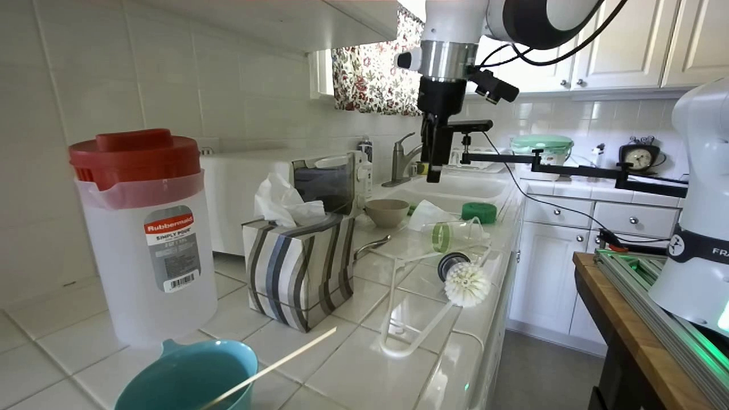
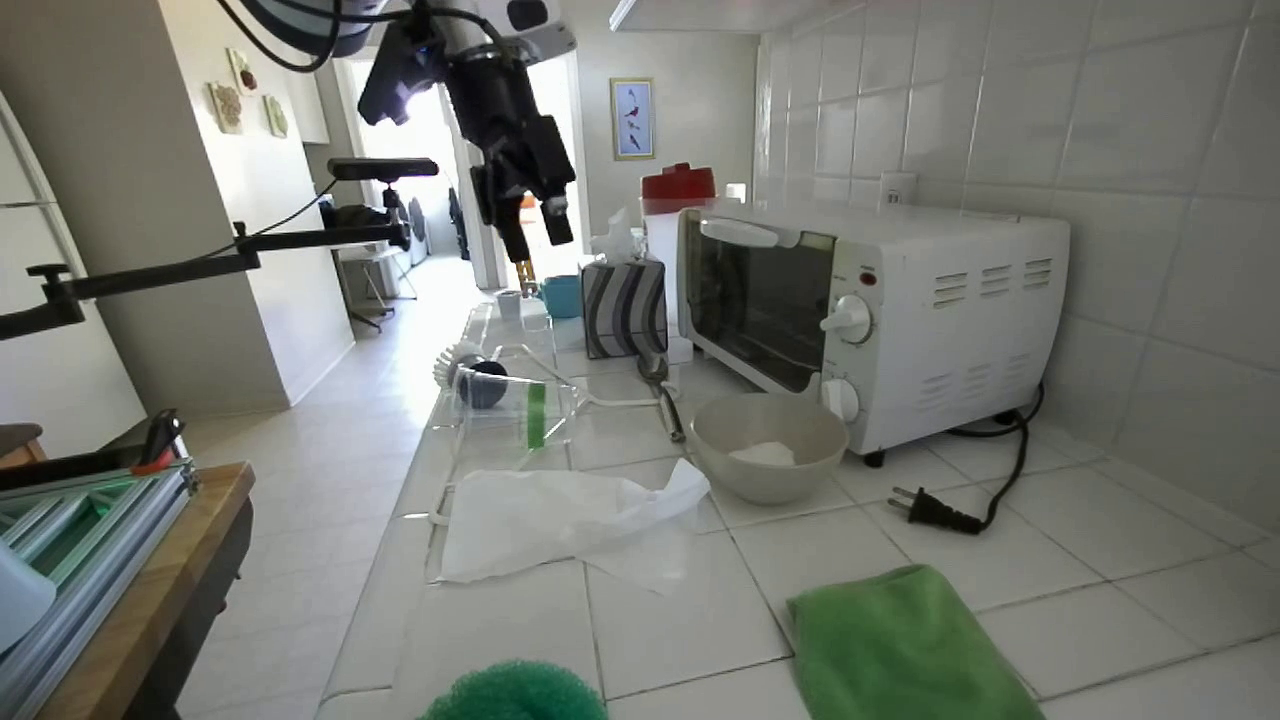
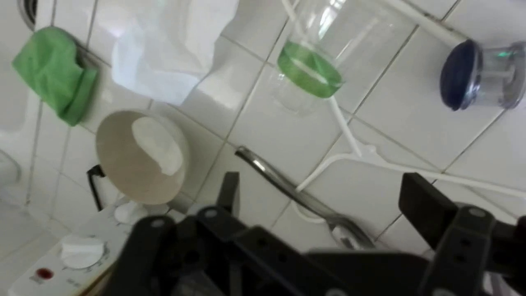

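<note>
My gripper (image 1: 435, 171) hangs above the white tiled counter, fingers pointing down and apart, holding nothing. In the wrist view a shiny metal utensil (image 3: 265, 166) lies on the tiles below, seen between the spread fingertips, its lower end partly hidden by the gripper. A thin white hanger-like frame (image 3: 411, 168) crosses it. Left of the jaws sits a beige bowl (image 3: 119, 152) with something white inside. Beyond the utensil a clear container with a green band (image 3: 310, 69) lies on its side. A round-bristled brush (image 1: 467, 283) with a dark blue top (image 3: 458, 76) is farther right.
A white toaster oven (image 2: 950, 290) stands against the wall, its plug on the counter. Around are a striped tissue box (image 1: 302, 267), a red-lidded pitcher (image 1: 148, 239), a teal cup (image 1: 193, 364) with a stick, white paper (image 2: 550, 520), a green cloth (image 2: 900, 650) and a green scrubber (image 1: 479, 212).
</note>
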You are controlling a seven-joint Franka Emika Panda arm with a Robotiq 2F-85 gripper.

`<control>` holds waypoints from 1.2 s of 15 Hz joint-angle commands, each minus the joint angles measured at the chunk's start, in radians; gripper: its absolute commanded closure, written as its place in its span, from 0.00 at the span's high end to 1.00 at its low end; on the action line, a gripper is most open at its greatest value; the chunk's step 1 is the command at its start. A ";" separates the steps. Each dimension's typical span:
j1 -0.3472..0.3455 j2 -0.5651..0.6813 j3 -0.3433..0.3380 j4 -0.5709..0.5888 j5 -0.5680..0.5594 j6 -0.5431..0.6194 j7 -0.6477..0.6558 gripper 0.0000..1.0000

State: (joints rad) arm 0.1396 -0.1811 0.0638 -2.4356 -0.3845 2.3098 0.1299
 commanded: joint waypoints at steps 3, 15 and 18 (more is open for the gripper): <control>-0.021 0.000 0.036 -0.011 -0.021 -0.219 -0.146 1.00; -0.006 0.008 0.072 -0.069 -0.427 -0.255 -0.119 1.00; 0.002 -0.005 0.078 -0.091 -0.474 -0.188 -0.140 1.00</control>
State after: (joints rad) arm 0.1338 -0.1734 0.1367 -2.5063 -0.8170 2.0694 0.0110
